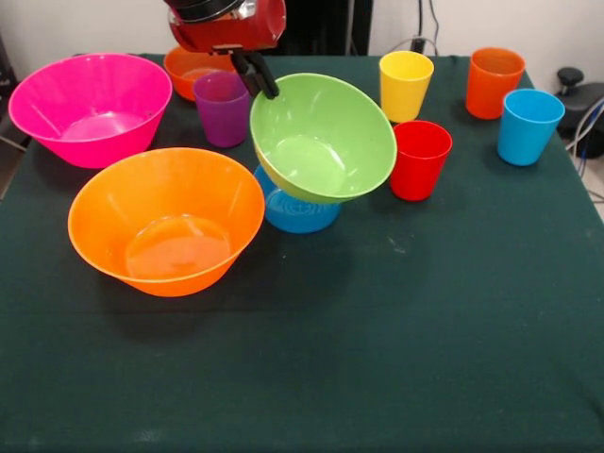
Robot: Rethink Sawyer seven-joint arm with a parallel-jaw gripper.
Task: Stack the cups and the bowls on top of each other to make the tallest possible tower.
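Pink plastic came first: the large pink bowl (91, 108) sat upright well to the left of the jaws, with the large orange bowl (166, 220) in front of it, nearer the camera and below the jaws' level. A small orange bowl (189, 68) lay just left of and behind the gripper (257, 75), and the purple cup (223, 109) stood just beside the fingers on their left. The jaws were pinched narrow on the upper left rim of the green bowl (323, 138), which hung tilted toward the camera, its base over the upright blue bowl (298, 210) directly below. To the right of the jaws stood the red cup (420, 159), close beside the green bowl, then the yellow cup (406, 85), the orange cup (494, 82) and the light blue cup (528, 125), all upright on the dark green table (396, 359).
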